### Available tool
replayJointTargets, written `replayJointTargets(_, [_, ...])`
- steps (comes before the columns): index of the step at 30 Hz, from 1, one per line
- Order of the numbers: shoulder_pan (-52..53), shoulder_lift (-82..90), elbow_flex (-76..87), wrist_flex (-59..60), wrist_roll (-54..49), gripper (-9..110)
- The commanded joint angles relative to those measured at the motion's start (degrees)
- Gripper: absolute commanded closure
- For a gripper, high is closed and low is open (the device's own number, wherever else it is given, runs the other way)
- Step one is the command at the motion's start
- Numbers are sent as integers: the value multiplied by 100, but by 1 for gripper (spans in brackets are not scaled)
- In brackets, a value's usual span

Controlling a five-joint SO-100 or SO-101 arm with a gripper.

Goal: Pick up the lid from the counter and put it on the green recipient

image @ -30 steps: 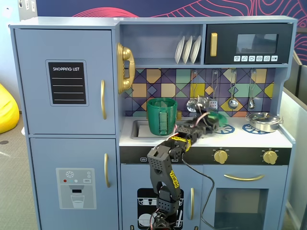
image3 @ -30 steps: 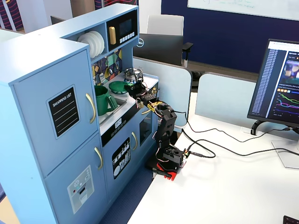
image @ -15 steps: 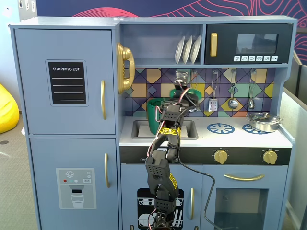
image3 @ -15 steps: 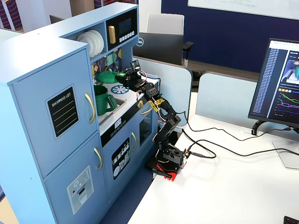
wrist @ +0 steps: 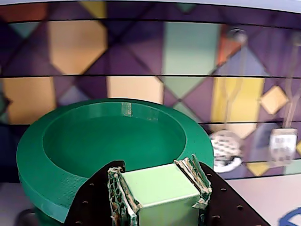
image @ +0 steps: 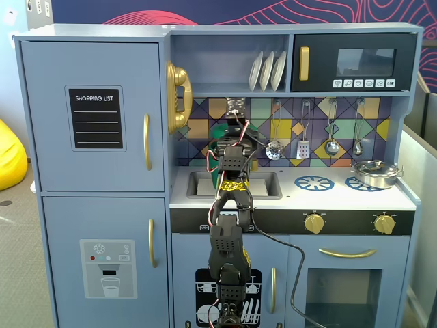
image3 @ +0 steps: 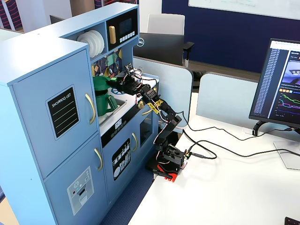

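The dark-green round lid (wrist: pixel 99 141) fills the wrist view, its light-green strap handle (wrist: pixel 157 188) clamped between my jaws. My gripper (wrist: pixel 157 176) is shut on that handle. The tall green pot (image3: pixel 106 102) stands in the sink at the left of the white counter (image: pixel 293 198). In a fixed view the lid (image3: pixel 100 85) lies level at the pot's top, with my gripper (image3: pixel 116 81) just right of it. Whether it rests on the rim or hovers just above, I cannot tell. In the other fixed view the arm hides most of the lid (image: pixel 220 130) and the pot.
The sink recess (image: pixel 266 184) lies under the pot. A shiny steel pan (image: pixel 374 172) sits on the right burner and a blue burner ring (image: pixel 313 182) is bare. Utensils (image: pixel 303 147) hang on the tiled back wall. A shelf overhangs the counter.
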Motion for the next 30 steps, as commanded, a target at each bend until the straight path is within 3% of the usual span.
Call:
replayJointTargets(1, [-132, 264, 70, -308, -53, 102])
replayJointTargets(30, [53, -123, 712, -800, -167, 102])
